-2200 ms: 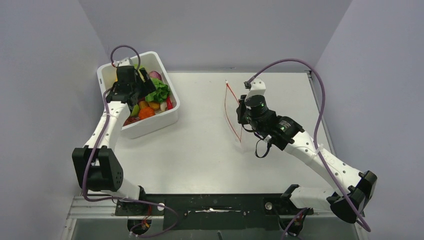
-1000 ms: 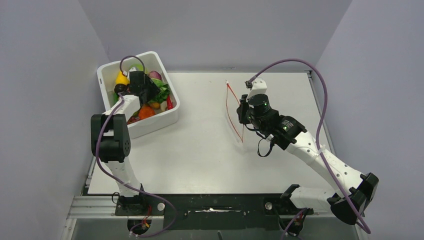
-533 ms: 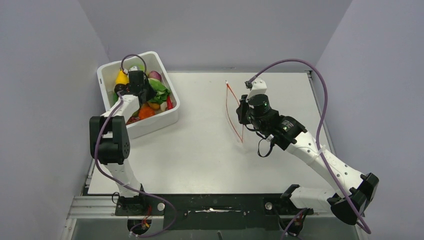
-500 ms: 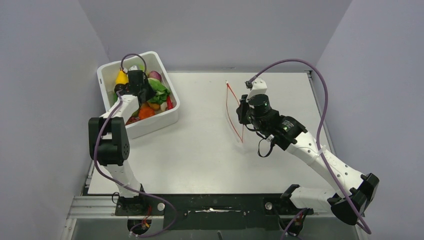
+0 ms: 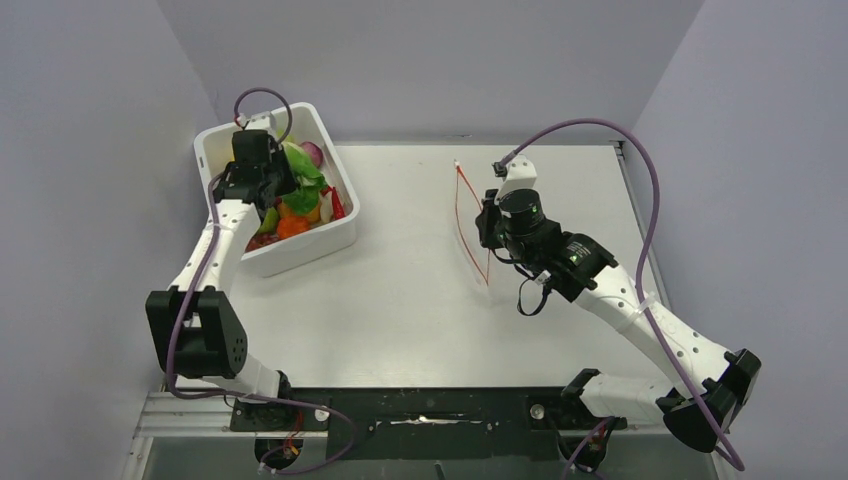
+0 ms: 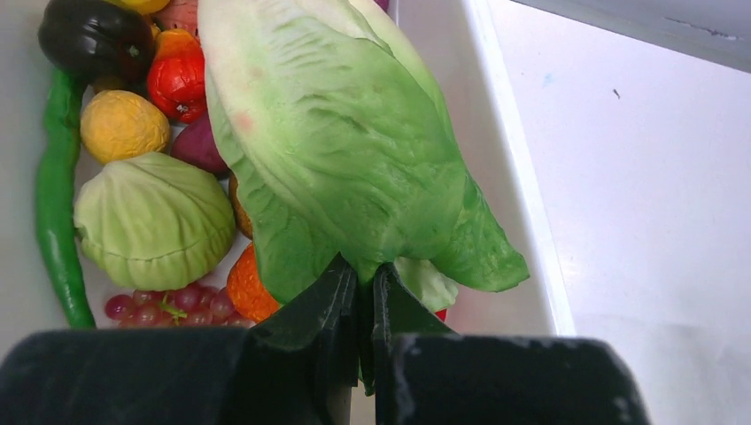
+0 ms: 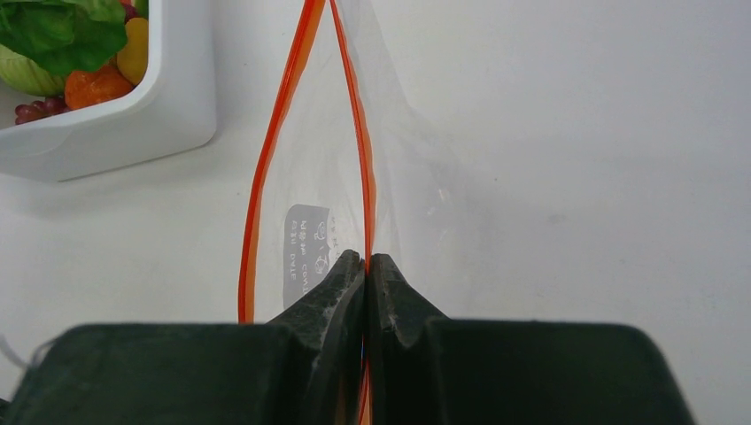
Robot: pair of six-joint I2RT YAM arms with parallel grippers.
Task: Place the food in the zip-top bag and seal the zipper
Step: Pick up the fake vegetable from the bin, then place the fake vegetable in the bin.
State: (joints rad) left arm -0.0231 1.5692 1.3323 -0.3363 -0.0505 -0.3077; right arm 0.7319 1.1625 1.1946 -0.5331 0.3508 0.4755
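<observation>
Bright, even light casts soft shadows across the table (image 5: 400,300).

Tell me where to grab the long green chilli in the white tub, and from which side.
Probably pinch the green chilli across its thin middle, from straight above. It lies flat, with bare white tub on one side and the pale cabbage close on the other, so the jaws should straddle its width rather than its length.
</observation>
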